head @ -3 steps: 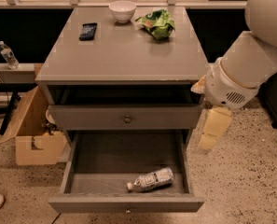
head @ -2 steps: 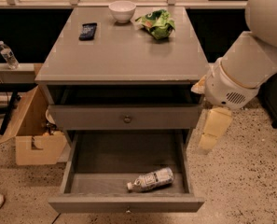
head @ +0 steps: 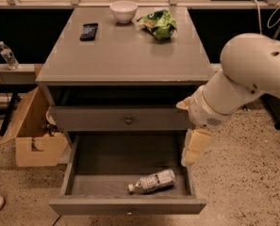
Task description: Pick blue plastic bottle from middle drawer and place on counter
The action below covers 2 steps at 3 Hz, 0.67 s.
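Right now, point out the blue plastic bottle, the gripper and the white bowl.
blue plastic bottle (head: 154, 181): camera view, its label.
gripper (head: 190, 158): camera view, lower tip, above right wall of the middle drawer (head: 191, 189).
white bowl (head: 123, 15): camera view, outer wall.

A speckled beige floor (head: 252, 187) carries an open cardboard box (head: 33, 140) (at left), with dark panels (head: 26, 27) behind.

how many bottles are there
2: the blue plastic bottle lying in the middle drawer, another bottle on the left ledge. The gripper hangs at the drawer's right side. More may hide.
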### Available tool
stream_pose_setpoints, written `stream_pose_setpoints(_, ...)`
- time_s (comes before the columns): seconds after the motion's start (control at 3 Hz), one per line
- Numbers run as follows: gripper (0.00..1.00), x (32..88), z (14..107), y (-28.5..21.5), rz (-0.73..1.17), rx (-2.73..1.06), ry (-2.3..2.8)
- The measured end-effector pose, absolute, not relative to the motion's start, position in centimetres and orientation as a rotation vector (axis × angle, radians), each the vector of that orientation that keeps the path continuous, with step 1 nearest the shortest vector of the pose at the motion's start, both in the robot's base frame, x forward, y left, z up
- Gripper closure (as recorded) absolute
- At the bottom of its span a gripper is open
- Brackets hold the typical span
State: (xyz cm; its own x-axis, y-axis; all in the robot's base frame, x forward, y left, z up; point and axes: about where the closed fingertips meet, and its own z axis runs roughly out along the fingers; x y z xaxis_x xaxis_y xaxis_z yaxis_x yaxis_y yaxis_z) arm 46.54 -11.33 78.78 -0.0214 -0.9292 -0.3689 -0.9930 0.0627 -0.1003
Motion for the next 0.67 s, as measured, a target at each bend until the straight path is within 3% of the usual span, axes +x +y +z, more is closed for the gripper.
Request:
stream_pose_setpoints(0.33, 0.00, 47.97, 72.45, -8.55, 0.372, -1.949, 1.962)
stream_pose_setpoints(0.67, 0.00, 48.01, 72.15, -8.53, 0.377, -1.944, 1.958)
